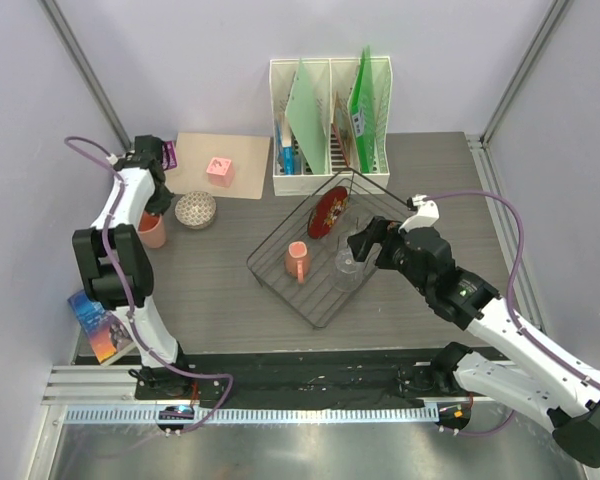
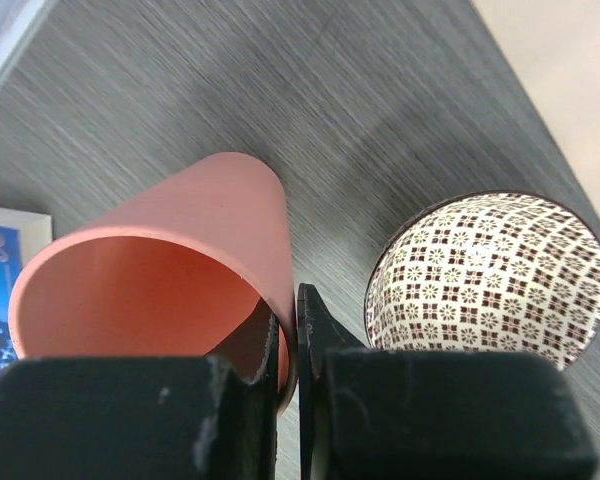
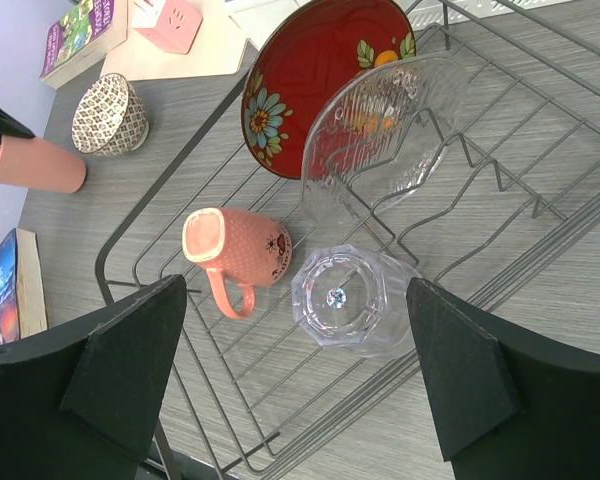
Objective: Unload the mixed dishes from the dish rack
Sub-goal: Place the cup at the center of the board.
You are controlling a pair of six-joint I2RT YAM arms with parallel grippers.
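Top: my left tool (image 1: 152, 208) held the larger pink cup (image 1: 152, 233) at the surface's (image 1: 210, 290) left, outside the dish rack (image 1: 315, 305) | Left wrist: pads (image 2: 320, 325) pinched its wall; I judged lower, then release | Right wrist: my right tool (image 3: 295, 350) gaped wide over the racked clear glass (image 3: 345, 300); centre before closing.

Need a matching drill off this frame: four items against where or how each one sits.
1. larger pink cup
2. pink mug
3. red plate
4. clear glass

A. upside down in the dish rack
B. standing on edge in the rack
C. outside the rack, wall pinched by the left hand
D. in the rack, nearest the open right hand

Pairs: 1-C, 2-A, 3-B, 4-D
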